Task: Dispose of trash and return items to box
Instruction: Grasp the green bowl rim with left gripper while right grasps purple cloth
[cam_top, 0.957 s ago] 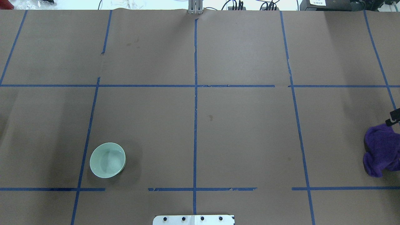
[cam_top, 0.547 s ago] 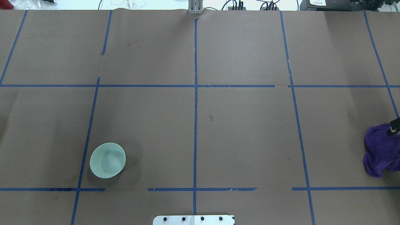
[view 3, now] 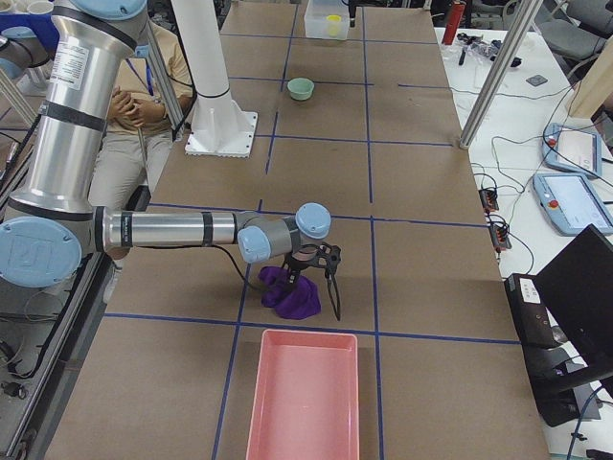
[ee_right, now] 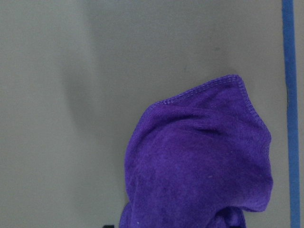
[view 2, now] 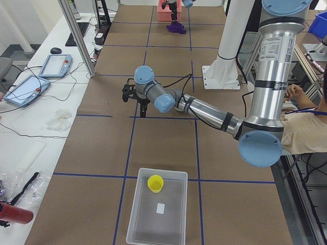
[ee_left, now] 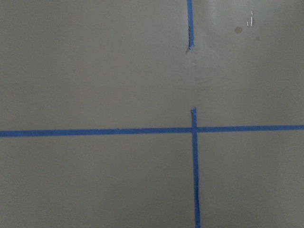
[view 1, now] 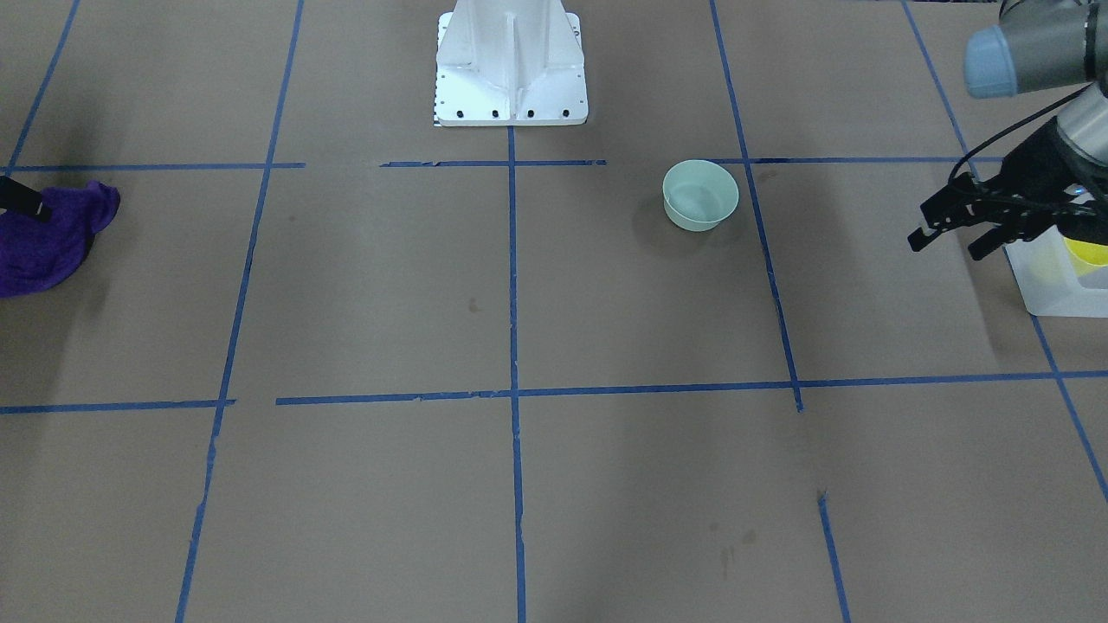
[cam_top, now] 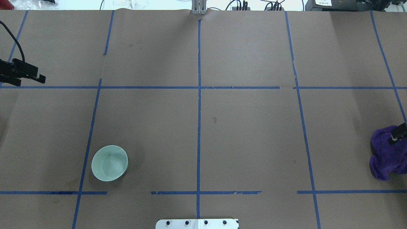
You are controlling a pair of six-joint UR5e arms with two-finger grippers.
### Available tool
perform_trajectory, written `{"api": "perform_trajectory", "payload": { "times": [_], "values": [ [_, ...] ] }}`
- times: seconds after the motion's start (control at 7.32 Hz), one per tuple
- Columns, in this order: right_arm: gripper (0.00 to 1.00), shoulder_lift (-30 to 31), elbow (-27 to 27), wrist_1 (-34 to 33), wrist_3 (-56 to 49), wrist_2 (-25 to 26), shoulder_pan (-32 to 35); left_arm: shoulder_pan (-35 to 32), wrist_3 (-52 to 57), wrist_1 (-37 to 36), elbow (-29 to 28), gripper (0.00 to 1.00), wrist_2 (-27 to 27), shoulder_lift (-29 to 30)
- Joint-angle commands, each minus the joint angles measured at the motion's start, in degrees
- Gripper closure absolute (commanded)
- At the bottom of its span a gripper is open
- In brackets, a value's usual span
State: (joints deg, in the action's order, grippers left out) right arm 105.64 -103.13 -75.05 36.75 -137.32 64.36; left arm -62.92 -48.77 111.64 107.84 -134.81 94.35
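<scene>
Near the robot base, on its left side: bowl (cam_top: 109,163), mint-green, upright on the counter (cam_top: 248,133), nothing touching it
box (view 2: 158,217): at the counter's left end, well apart from the bowl
cup (view 2: 155,183): yellow, upright inside the box, at the end facing the counter's middle
left hand (view 1: 948,244): fingers spread, empty, above bare counter just beside the box
right hand (view 3: 313,297): over the purple cloth (cam_top: 386,156) at the right end; looks spread, one finger on the cloth, though mostly cut off from overhead
pink tray (view 3: 305,393): just beyond the cloth
</scene>
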Motion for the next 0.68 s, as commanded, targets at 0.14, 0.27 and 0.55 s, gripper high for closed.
{"api": "perform_trajectory", "payload": {
  "times": [0.14, 0.27, 0.55],
  "values": [
    [1.0, -0.43, -0.57, 0.42, -0.54, 2.05, -0.99, 19.46, -15.17, 0.24, 3.51, 0.01, 10.69, -0.22],
    [1.0, -0.7, -2.32, 1.3, -0.63, 2.67, -0.9, 23.24, -18.87, 0.24, 3.43, 0.0, 12.71, 0.04],
    [1.0, -0.79, -9.77, 0.61, -0.71, 2.24, 2.76, 28.97, -23.12, 0.33, 3.43, 0.0, 16.24, 0.22]
  ]
}}
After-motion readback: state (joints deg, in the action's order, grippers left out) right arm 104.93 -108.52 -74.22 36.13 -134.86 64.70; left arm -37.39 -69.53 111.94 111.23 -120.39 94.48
